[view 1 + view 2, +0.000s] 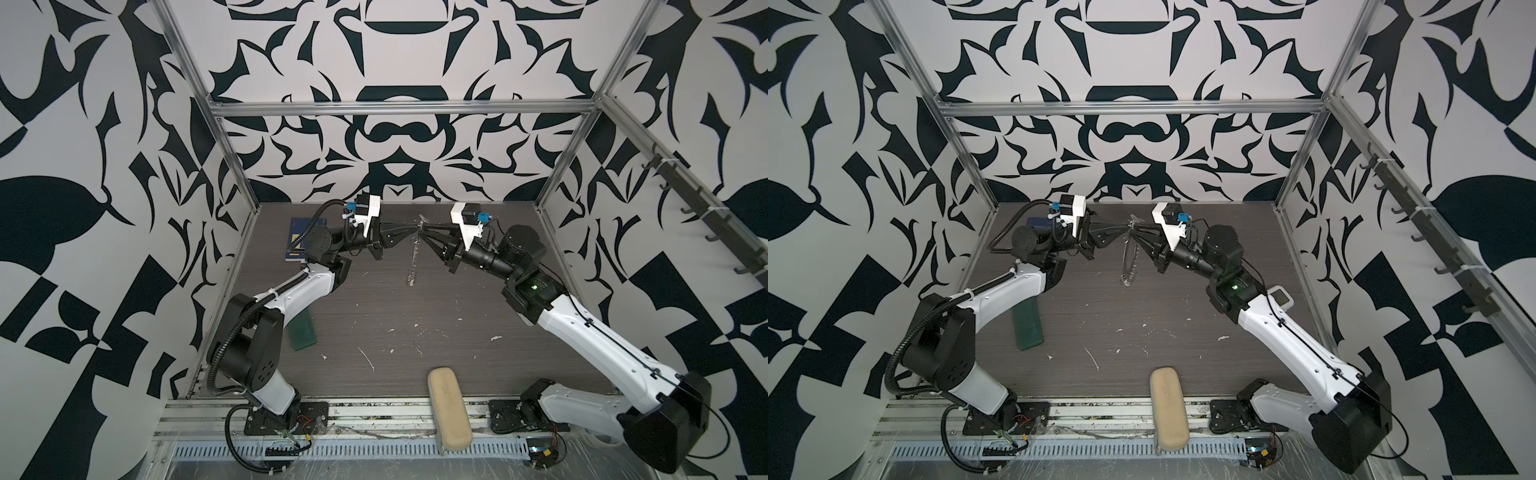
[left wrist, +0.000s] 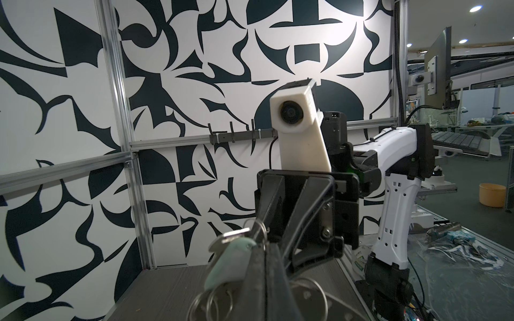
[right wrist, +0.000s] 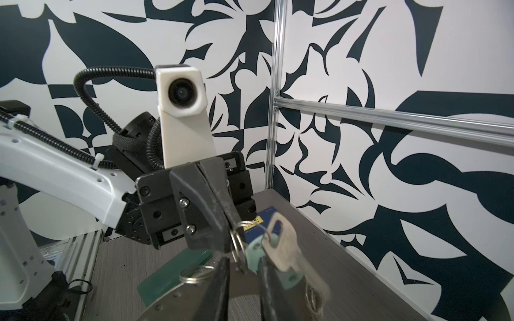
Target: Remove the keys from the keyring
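We hold the keyring (image 1: 411, 259) aloft over the counter (image 1: 436, 316)
Our left gripper (image 3: 229, 223) is clamped tight on its top, and it hangs beneath both tips; our right gripper (image 2: 260, 233) is nearly closed with the keys (image 3: 282, 241) and their pale tag (image 3: 256, 250) between its fingers (image 3: 219, 289), though we cannot tell if it truly pinches them

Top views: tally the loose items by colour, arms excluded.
Blue: 1, book
Green: 1, flat block
Beige: 1, case
Silver: 1, keyring with keys
White: 1, small device, kind unclear
Total: 5
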`<action>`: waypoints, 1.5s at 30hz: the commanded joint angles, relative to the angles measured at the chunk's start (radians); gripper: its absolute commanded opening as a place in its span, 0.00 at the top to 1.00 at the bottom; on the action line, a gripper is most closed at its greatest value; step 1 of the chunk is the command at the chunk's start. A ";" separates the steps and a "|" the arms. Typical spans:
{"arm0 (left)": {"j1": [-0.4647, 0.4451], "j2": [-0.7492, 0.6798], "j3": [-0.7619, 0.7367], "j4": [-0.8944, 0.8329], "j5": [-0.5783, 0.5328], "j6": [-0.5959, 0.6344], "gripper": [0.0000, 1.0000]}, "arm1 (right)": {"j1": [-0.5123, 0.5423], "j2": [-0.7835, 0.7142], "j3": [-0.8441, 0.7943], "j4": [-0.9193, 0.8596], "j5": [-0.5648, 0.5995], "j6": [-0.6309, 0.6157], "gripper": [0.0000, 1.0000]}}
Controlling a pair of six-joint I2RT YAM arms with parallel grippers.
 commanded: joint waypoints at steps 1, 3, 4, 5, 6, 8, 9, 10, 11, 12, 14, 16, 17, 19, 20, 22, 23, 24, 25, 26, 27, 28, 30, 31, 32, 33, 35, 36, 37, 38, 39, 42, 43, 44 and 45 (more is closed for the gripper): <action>0.002 -0.029 0.001 0.058 0.001 -0.019 1.00 | 0.000 0.001 0.063 0.021 -0.052 0.017 0.82; 0.002 -0.028 0.002 0.058 -0.001 -0.019 1.00 | 0.000 0.009 0.074 0.006 -0.068 0.016 0.85; 0.001 -0.028 0.003 0.058 -0.001 -0.017 1.00 | 0.001 0.013 0.077 0.002 -0.073 0.017 0.87; 0.002 -0.028 0.003 0.057 -0.003 -0.017 1.00 | -0.001 0.015 0.079 -0.003 -0.075 0.016 0.89; 0.002 -0.027 0.003 0.057 -0.006 -0.017 1.00 | 0.000 0.018 0.081 -0.010 -0.077 0.016 0.91; 0.002 -0.030 0.003 0.057 -0.010 -0.016 1.00 | 0.000 0.019 0.084 -0.020 -0.080 0.011 0.95; 0.003 -0.031 0.002 0.058 -0.012 -0.014 1.00 | 0.000 0.020 0.084 -0.023 -0.084 0.012 0.98; 0.003 -0.031 0.002 0.057 -0.012 -0.014 1.00 | 0.000 0.018 0.085 -0.024 -0.084 0.009 1.00; 0.003 -0.030 0.002 0.058 -0.013 -0.014 1.00 | 0.000 0.018 0.086 -0.026 -0.085 0.005 1.00; 0.003 -0.030 0.002 0.058 -0.013 -0.014 1.00 | 0.000 0.017 0.091 -0.032 -0.084 -0.002 1.00; 0.003 -0.026 0.000 0.057 -0.016 -0.014 1.00 | 0.000 0.014 0.100 -0.040 -0.081 -0.017 1.00; 0.007 -0.022 -0.011 0.057 -0.039 -0.013 1.00 | 0.000 0.009 0.113 -0.063 -0.069 -0.048 1.00; 0.011 -0.020 -0.021 0.056 -0.066 -0.016 1.00 | 0.000 0.007 0.122 -0.085 -0.059 -0.074 1.00; 0.026 -0.019 -0.048 0.056 -0.105 -0.023 0.83 | 0.000 0.005 0.152 -0.148 -0.044 -0.127 1.00; 0.034 -0.022 -0.063 0.057 -0.105 -0.016 0.71 | 0.000 0.010 0.182 -0.212 -0.042 -0.179 1.00; 0.055 -0.035 -0.098 0.056 -0.110 -0.001 0.55 | 0.000 0.028 0.258 -0.381 -0.012 -0.294 1.00; 0.067 -0.044 -0.122 0.056 -0.118 0.001 0.48 | 0.000 0.040 0.300 -0.463 0.004 -0.353 1.00; 0.080 -0.052 -0.143 0.056 -0.123 0.001 0.43 | 0.000 0.054 0.340 -0.536 0.030 -0.411 1.00; 0.099 -0.065 -0.170 0.056 -0.135 -0.004 0.38 | 0.000 0.070 0.387 -0.611 0.058 -0.471 1.00; 0.121 -0.081 -0.202 0.056 -0.146 -0.008 0.37 | 0.000 0.089 0.438 -0.683 0.087 -0.526 1.00; 0.139 -0.095 -0.230 0.056 -0.155 -0.011 0.37 | -0.001 0.107 0.483 -0.747 0.114 -0.577 1.00; 0.162 -0.113 -0.265 0.055 -0.169 -0.019 0.37 | 0.000 0.131 0.535 -0.819 0.140 -0.622 1.00; 0.196 -0.138 -0.321 0.056 -0.182 -0.024 0.37 | 0.000 0.189 0.655 -0.954 0.205 -0.702 1.00; 0.208 -0.147 -0.347 0.052 -0.192 -0.032 0.37 | 0.000 0.215 0.705 -1.004 0.221 -0.725 1.00; 0.214 -0.148 -0.366 0.053 -0.197 -0.043 0.38 | 0.000 0.233 0.737 -1.034 0.231 -0.743 1.00; 0.215 -0.146 -0.378 0.056 -0.205 -0.053 0.39 | 0.000 0.240 0.750 -1.047 0.236 -0.757 1.00; 0.208 -0.124 -0.377 0.058 -0.203 -0.085 0.43 | 0.000 0.247 0.762 -1.049 0.238 -0.768 1.00; 0.200 -0.110 -0.368 0.058 -0.200 -0.095 0.45 | -0.001 0.250 0.765 -1.051 0.241 -0.770 1.00; 0.189 -0.095 -0.360 0.058 -0.207 -0.109 0.47 | -0.001 0.254 0.766 -1.058 0.248 -0.774 1.00; 0.175 -0.079 -0.353 0.058 -0.226 -0.120 0.48 | 0.000 0.254 0.764 -1.056 0.249 -0.769 1.00; 0.157 -0.066 -0.342 0.058 -0.238 -0.119 0.48 | 0.000 0.253 0.758 -1.055 0.250 -0.768 1.00; 0.099 -0.019 -0.304 0.058 -0.277 -0.115 0.48 | 0.000 0.238 0.732 -1.025 0.253 -0.754 1.00; 0.078 0.001 -0.287 0.058 -0.288 -0.110 0.48 | 0.000 0.233 0.723 -1.015 0.253 -0.749 1.00; 0.055 0.021 -0.273 0.058 -0.301 -0.106 0.48 | -0.001 0.228 0.716 -1.010 0.251 -0.746 1.00; 0.037 0.040 -0.263 0.058 -0.320 -0.100 0.49 | 0.000 0.226 0.711 -1.004 0.248 -0.739 1.00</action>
